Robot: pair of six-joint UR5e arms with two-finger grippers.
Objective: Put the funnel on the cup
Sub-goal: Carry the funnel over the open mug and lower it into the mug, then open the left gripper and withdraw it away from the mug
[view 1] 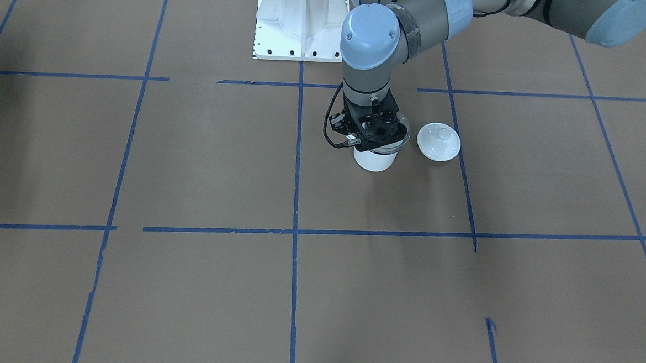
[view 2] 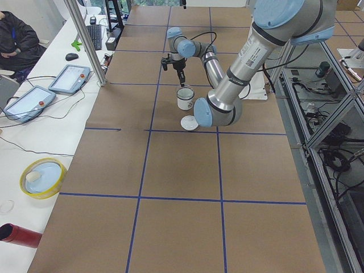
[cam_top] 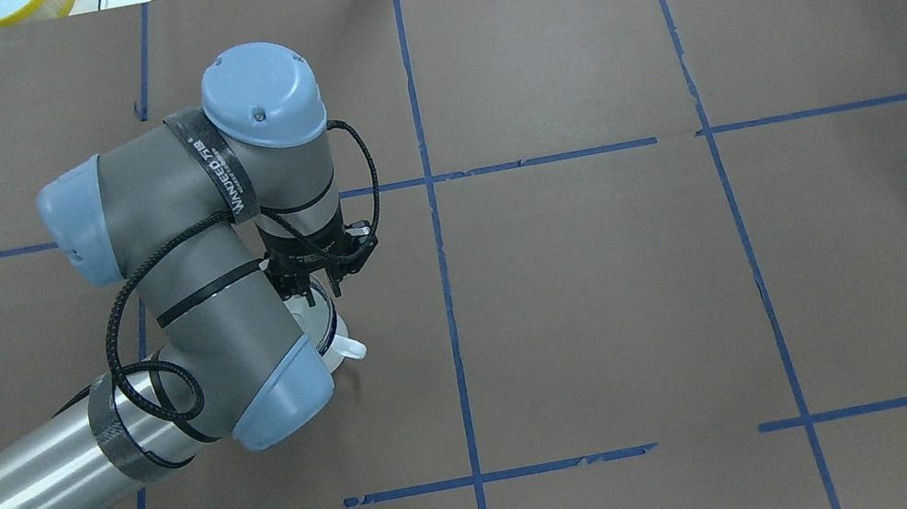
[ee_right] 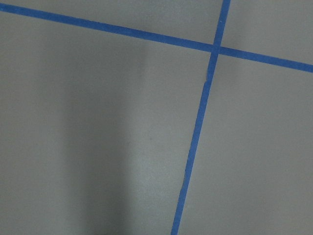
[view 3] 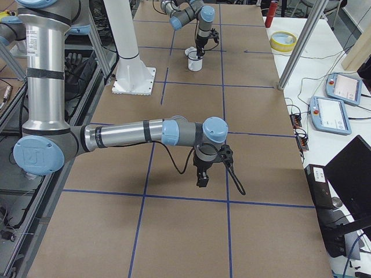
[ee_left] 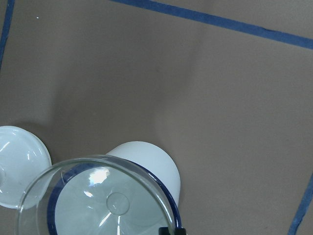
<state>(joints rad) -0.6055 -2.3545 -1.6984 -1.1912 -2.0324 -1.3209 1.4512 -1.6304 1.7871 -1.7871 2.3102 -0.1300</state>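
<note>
The white cup [view 1: 375, 160] with a dark blue rim stands on the brown table; it also shows in the left wrist view [ee_left: 146, 161]. The clear funnel [ee_left: 98, 196] hangs right over the cup's mouth, its bowl about as wide as the rim; I cannot tell whether it touches. My left gripper [view 1: 373, 133] is directly above the cup and starting to open at the funnel's rim [view 1: 402, 137]; one black fingertip [ee_left: 171, 230] shows at the rim. My right gripper [view 3: 202, 176] hangs over bare table far from the cup; I cannot tell whether it is open or shut.
A round white knobbed lid [view 1: 439, 141] lies on the table beside the cup, also in the left wrist view [ee_left: 19, 166]. The white robot base plate [view 1: 300, 31] is behind. A yellow bowl [view 2: 42, 177] and a red bottle [view 2: 20, 235] sit off the table's end.
</note>
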